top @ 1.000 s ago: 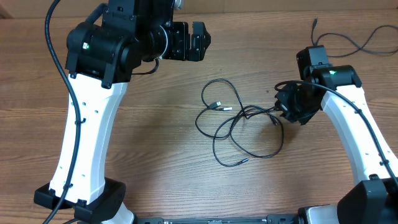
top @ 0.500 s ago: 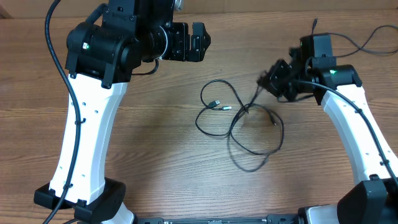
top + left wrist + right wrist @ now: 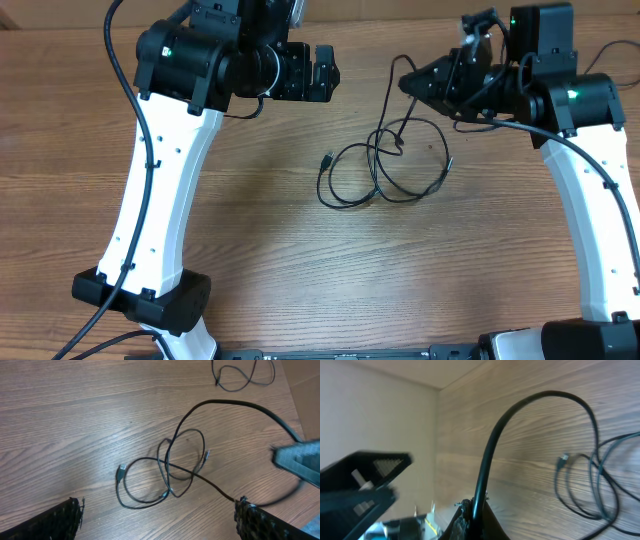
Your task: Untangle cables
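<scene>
The cables (image 3: 380, 172) lie as a loose tangle of thin black loops on the wood table, with one plug end (image 3: 327, 158) pointing left. One strand rises from the tangle to my right gripper (image 3: 407, 85), which is shut on it above the table's far side. In the right wrist view this cable (image 3: 492, 445) arcs up out of the pinched fingertips of the right gripper (image 3: 476, 510) and drops to the loops (image 3: 600, 485). My left gripper (image 3: 322, 72) hangs open, left of the tangle and holding nothing. Its fingers (image 3: 55, 520) frame the cables (image 3: 170, 475) from above.
Another thin black cable (image 3: 615, 48) lies apart at the far right corner, also seen as a separate cable (image 3: 245, 375) in the left wrist view. The table's far edge (image 3: 350, 12) runs close behind both grippers. The white arm bases stand at the near left and right.
My right gripper has closed on a strand and lifted it up and toward the far edge. The tangle has been dragged along and its loops have tightened. The left arm has shifted slightly right.
</scene>
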You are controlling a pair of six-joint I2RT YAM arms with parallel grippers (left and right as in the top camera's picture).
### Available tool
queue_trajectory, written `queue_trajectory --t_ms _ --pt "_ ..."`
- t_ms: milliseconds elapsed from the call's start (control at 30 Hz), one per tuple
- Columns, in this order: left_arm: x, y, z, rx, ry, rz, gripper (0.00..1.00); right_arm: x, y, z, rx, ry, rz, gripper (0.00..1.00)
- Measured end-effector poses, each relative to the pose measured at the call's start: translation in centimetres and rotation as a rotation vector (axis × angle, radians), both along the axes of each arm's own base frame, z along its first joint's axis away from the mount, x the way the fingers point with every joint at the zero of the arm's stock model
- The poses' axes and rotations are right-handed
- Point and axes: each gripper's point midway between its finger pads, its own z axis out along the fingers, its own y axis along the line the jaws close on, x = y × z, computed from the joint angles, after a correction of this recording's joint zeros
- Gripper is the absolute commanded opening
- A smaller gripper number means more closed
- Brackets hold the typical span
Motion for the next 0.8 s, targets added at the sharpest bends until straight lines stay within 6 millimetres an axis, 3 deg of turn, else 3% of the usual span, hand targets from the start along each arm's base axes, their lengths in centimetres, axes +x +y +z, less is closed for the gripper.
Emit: queue_trajectory --t_ms 233,400,633,800 --pt "0.1 0.0 0.1 -0.003 -0.007 0.0 1.0 -2.0 3.7 3.5 0.041 -0.088 0.131 0.04" --pt "0.2 -0.1 0.2 -0.004 -0.01 0.0 1.0 -3.9 6.1 8.0 0.071 -0.209 0.213 0.04" --pt "0.0 0.0 0.0 -0.001 -0.003 0.0 1.0 -5.9 5.6 15.1 0.103 -0.41 0.218 0.04" --pt "0.0 0.0 0.0 0.0 0.001 0.0 1.0 -6.9 5.3 17.8 0.115 -0.488 0.217 0.04"
